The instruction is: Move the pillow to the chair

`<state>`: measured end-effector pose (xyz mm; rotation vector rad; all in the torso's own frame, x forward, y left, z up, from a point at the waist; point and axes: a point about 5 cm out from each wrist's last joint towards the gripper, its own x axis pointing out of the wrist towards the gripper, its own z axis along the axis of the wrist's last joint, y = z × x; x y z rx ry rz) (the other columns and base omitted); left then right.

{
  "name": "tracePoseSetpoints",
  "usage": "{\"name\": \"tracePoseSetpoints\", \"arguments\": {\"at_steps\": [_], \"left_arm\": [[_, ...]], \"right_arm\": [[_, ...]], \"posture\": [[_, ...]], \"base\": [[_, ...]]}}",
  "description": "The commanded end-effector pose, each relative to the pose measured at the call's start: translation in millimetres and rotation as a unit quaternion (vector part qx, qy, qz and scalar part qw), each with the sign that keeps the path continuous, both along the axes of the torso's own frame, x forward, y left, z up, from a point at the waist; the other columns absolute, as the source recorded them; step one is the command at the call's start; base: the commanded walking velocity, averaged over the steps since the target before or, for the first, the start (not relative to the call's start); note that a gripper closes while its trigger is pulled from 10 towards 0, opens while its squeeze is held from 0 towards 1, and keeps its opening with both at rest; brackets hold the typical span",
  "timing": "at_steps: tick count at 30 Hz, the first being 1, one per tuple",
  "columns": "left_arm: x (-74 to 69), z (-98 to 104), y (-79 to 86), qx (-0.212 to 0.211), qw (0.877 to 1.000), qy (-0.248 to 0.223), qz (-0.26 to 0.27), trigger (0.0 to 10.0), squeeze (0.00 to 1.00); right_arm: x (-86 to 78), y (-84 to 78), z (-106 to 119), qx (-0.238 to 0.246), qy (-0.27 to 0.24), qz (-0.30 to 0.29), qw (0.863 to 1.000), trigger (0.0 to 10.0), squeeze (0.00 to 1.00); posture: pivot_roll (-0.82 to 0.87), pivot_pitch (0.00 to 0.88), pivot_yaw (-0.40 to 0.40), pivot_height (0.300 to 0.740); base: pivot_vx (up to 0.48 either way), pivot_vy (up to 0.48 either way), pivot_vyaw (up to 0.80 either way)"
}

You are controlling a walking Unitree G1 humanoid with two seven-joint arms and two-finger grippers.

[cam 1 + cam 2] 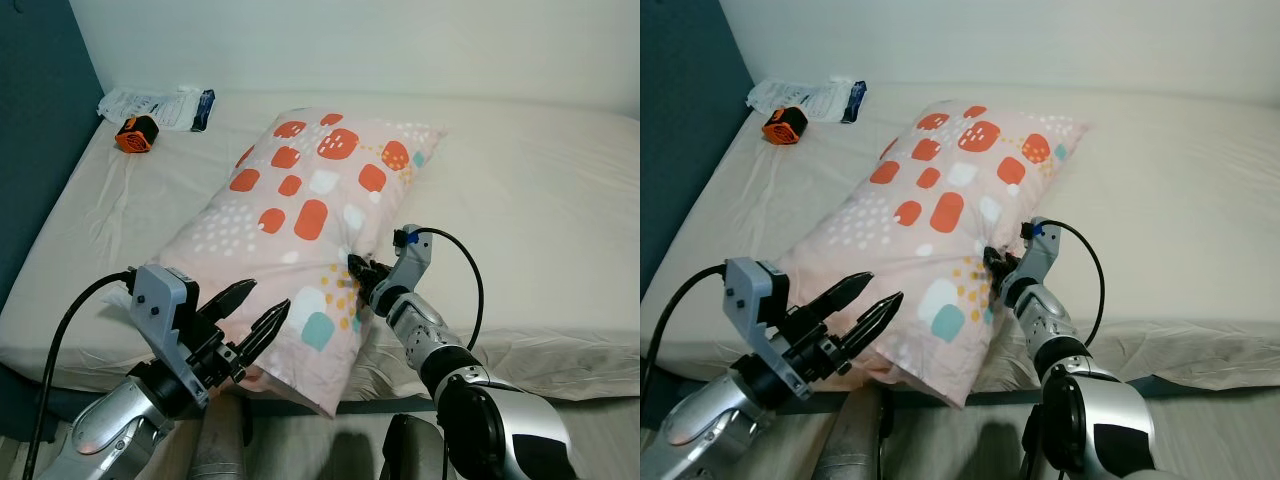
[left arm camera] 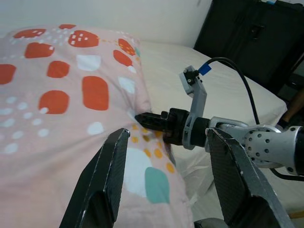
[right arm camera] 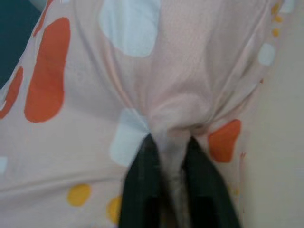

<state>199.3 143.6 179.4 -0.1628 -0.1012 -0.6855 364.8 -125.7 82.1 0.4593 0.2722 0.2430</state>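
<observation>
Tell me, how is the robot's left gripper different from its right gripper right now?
The right gripper is shut, pinching a fold of the pillow along its side; the left gripper is open and holds nothing. The right gripper presses into the fabric, while the left gripper hovers by the pillow's near corner. Both have two black fingers.

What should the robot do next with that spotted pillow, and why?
Probably bring the left gripper forward onto the near corner of the pink fabric pillow with orange and white spots and close it. The right gripper is already pinched on a fold at the pillow's side, while the left one is open just short of it. The pillow looks bulky, so two holds should lift it off the white-sheeted bed more steadily.
</observation>
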Motion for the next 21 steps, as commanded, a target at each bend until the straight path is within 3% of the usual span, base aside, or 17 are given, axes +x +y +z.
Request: {"name": "tracePoseSetpoints", "arguments": {"at_steps": [1, 10, 13, 17, 21], "left_arm": [[-0.6, -4.4, 3.9, 0.006, 1.0, 0.011, 0.009, 10.0, 0.0], [-0.2, -10.3, 6.3, 0.02, 1.0, 0.008, 0.02, 10.0, 0.0], [-0.8, -11.2, 6.8, 0.024, 1.0, 0.008, 0.019, 10.0, 0.0], [-2.2, -12.5, 9.5, 0.03, 0.999, 0.008, 0.02, 10.0, 0.0], [-3.6, -13.1, 11.2, 0.033, 0.999, 0.007, 0.022, 10.0, 0.0]], "right_arm": [[-3.3, -3.3, -7.2, -0.009, 0.02, -0.008, 1.0, 0.0, 0.0], [-2.2, -20.8, -5.0, -0.021, 0.005, -0.074, 0.997, 0.0, 0.0], [-3.5, -14.9, -5.2, -0.023, -0.009, -0.064, 0.998, 0.0, 0.0], [-13.5, 8.2, -9.7, -0.027, -0.059, -0.043, 0.997, 0.0, 0.0], [-23.1, 11.3, -15.6, -0.023, -0.081, -0.061, 0.995, 0.0, 0.0]], "posture": [[0.4, 0.157, -0.116, 0.561], [0.39, 0.145, -0.122, 0.561], [0.38, 0.139, -0.128, 0.561], [0.38, 0.133, -0.141, 0.561], [0.38, 0.133, -0.145, 0.561]], "base": [[0.0, 0.0, 0.0], [0.0, 0.0, 0.0], [0.0, 0.0, 0.0], [0.0, 0.0, 0.0], [0.0, 0.0, 0.0]]}}
